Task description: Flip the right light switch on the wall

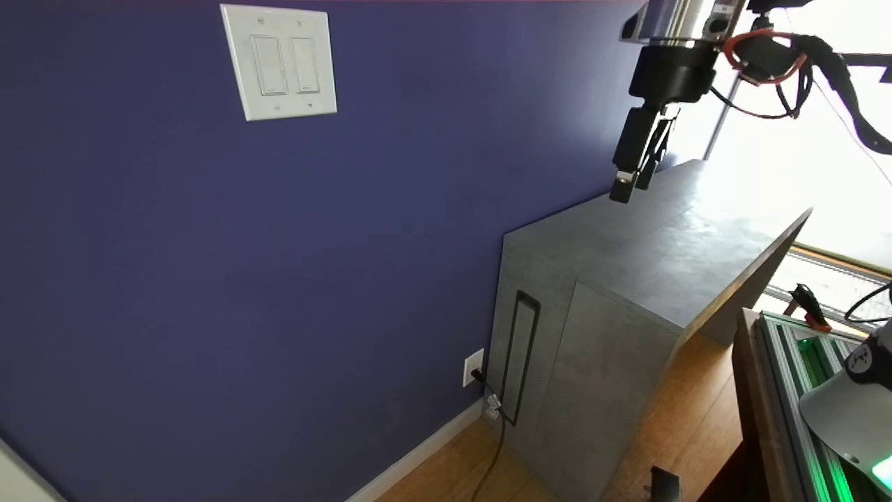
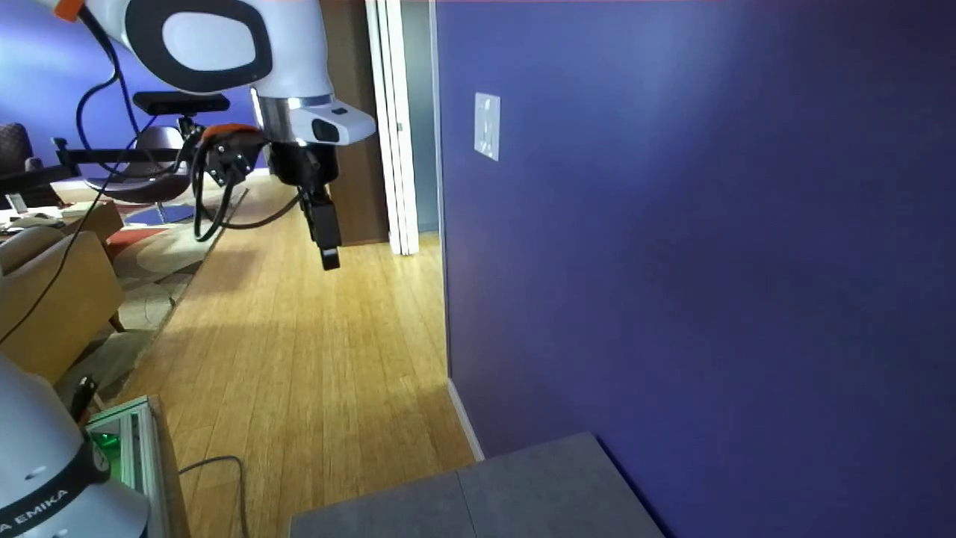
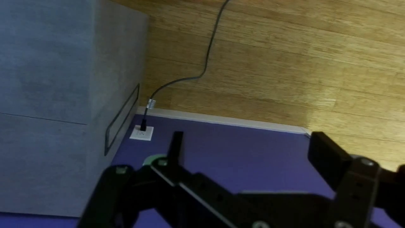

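Observation:
The right light switch (image 1: 305, 65) is the right-hand white rocker paddle in a nearly square white double plate, high on the blue-purple wall (image 1: 279, 265). In an exterior view the switch plate (image 2: 487, 125) shows at a slant, and its paddles are hard to tell apart. The plate is out of view in the wrist view. My gripper (image 1: 633, 185) points down, well to the right of the plate and apart from the wall (image 2: 672, 261). In the wrist view the gripper (image 3: 247, 138) is open, its black fingers wide apart with nothing between them.
A grey cabinet (image 1: 613, 251) stands against the wall below the gripper; it also shows in the wrist view (image 3: 44, 79). A small outlet (image 1: 472, 367) with a plugged cord is low on the wall. A green-lit metal frame (image 1: 784, 376) stands by the robot base. A doorway lies beyond the wall's edge.

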